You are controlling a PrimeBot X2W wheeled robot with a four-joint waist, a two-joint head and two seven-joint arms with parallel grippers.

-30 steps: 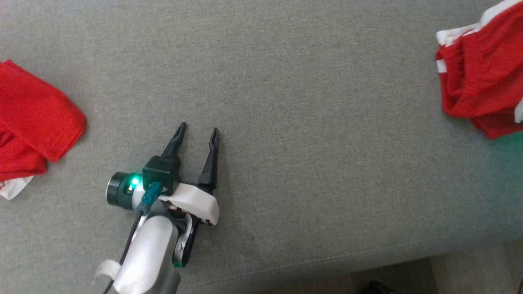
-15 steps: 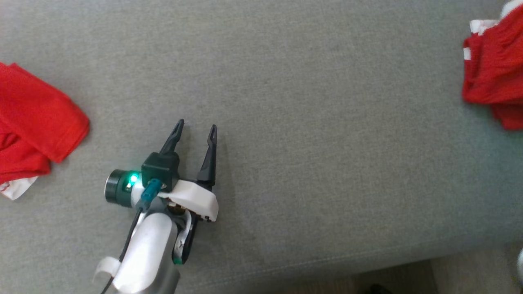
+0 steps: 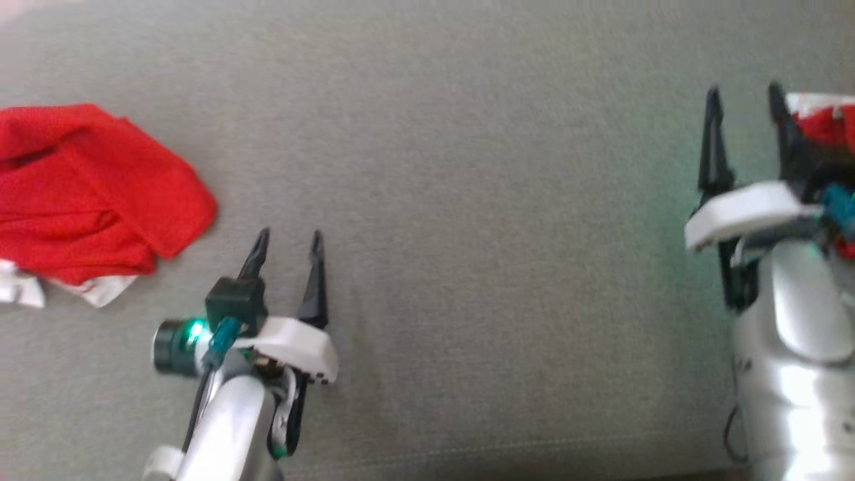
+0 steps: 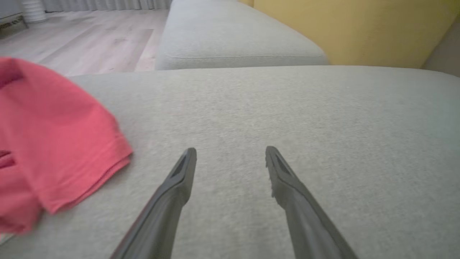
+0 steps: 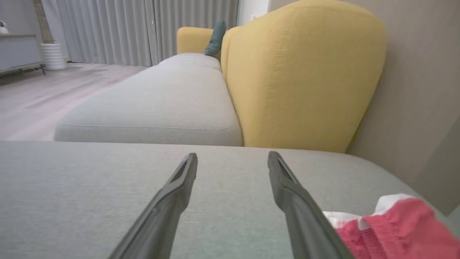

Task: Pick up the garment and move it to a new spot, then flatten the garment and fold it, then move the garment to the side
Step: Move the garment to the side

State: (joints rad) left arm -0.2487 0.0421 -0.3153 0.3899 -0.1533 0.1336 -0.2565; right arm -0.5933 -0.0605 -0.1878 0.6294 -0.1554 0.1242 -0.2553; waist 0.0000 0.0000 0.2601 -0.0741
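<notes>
Change: right gripper (image 3: 744,90) has come into the head view with its fingers wide apart, holding nothing; the camera has shifted too.
Room: wood floor (image 4: 72,39), grey curtains (image 5: 143,28), yellow backrest (image 5: 298,72).
Sofa seat (image 3: 501,200): grey, soft and flat, a good place to fold.
Other red garment (image 3: 93,194): bunched at the left end.
Red and white garment (image 3: 831,127): bunched at the right end, just beside the right gripper; it looks put aside there.
Left gripper (image 3: 289,234): wide open, empty, over bare seat, maybe waiting.

Head view straight down on grey cushion (image 3: 467,167); both wrist views low along it.
</notes>
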